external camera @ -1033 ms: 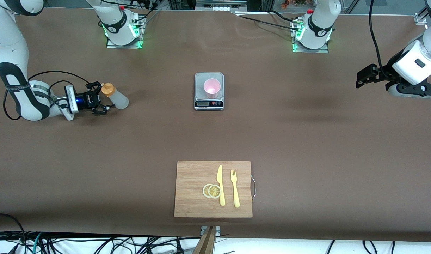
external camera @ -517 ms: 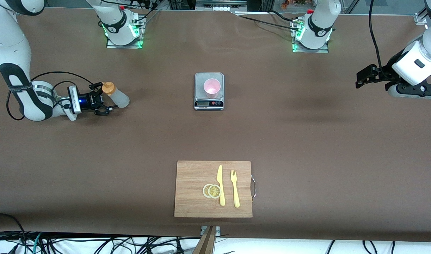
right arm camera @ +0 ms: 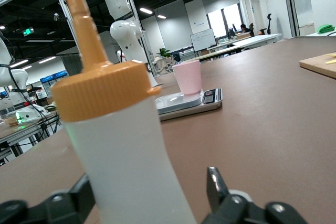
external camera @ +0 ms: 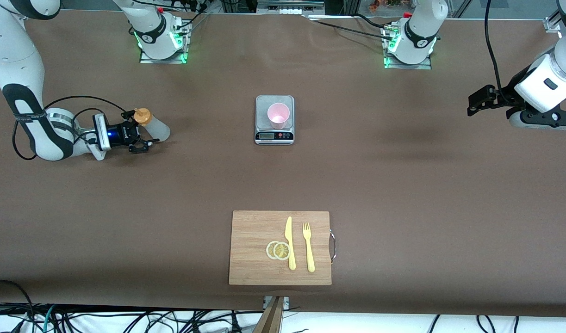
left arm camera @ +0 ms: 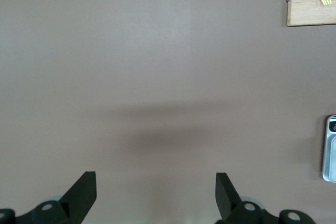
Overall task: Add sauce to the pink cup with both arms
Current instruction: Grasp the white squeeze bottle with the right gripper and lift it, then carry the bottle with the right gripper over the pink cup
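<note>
Front view: right gripper (external camera: 143, 138), jaws spread around the upright sauce bottle (external camera: 154, 127) at 9 o'clock of the pink cup (external camera: 278, 115), should pinch mid-body squarely; left gripper (external camera: 473, 100) waits spread.

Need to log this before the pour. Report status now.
Right tool around the sauce bottle, fingers either side, closing. Left tool open, waiting over its end of the table. Pink cup on the scale; path between clear.

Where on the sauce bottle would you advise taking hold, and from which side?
Probably the sauce bottle's translucent body below the orange cap, approached level from the right arm's end of the table: it stands upright, and the right gripper already straddles it.
</note>
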`<state>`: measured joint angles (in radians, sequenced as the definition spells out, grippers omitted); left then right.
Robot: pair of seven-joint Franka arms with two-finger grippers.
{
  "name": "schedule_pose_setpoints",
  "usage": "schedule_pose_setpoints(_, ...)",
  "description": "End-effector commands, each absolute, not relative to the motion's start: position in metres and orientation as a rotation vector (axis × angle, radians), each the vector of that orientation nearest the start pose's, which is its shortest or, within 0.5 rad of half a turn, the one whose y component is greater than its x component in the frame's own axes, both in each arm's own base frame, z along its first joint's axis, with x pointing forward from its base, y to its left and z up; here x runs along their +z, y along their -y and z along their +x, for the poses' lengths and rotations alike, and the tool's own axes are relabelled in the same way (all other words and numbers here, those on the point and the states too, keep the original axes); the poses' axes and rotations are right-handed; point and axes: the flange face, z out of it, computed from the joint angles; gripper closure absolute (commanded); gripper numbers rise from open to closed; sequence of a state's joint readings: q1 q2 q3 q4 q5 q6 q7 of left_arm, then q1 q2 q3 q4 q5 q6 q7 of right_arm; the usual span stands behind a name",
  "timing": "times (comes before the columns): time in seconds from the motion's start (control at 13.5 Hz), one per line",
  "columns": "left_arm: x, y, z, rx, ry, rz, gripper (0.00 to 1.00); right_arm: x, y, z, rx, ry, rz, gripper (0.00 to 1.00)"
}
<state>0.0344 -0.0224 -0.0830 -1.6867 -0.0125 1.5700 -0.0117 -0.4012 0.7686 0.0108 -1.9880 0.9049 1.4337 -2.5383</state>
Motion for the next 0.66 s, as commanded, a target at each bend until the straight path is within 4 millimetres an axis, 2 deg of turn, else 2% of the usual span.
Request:
schedule_pose_setpoints(0.0,0.584,0.028,0.541,0.139,-0.06,-3.125,0.0,0.091,0.072,0.467,-0.782,1.216,-1.22,0.34)
schedule_pose_setpoints(0.15,0.583,0.028,0.541,0.141,-0.06,-3.126,0.0,0.092,0.065,0.469,-0.776,1.229,-1.204,0.64)
schedule_pose_setpoints(0.22,0.584,0.028,0.541,0.137,-0.06,-3.126,0.0,0.092,0.057,0.47,-0.774,1.238,-1.183,0.69)
schedule_pose_setpoints(0.37,0.584,0.028,0.541,0.139,-0.06,-3.126,0.0,0.091,0.05,0.471,-0.787,1.228,-1.178,0.74)
schedule_pose_setpoints(0.44,0.583,0.028,0.541,0.141,-0.058,-3.126,0.0,0.092,0.048,0.473,-0.812,1.216,-1.176,0.81)
schedule_pose_setpoints(0.52,0.583,0.028,0.541,0.141,-0.058,-3.126,0.0,0.092,0.048,0.475,-0.831,1.214,-1.174,1.0)
schedule_pose_setpoints(0.59,0.583,0.028,0.541,0.141,-0.058,-3.126,0.0,0.093,0.049,0.477,-0.837,1.214,-1.179,1.0)
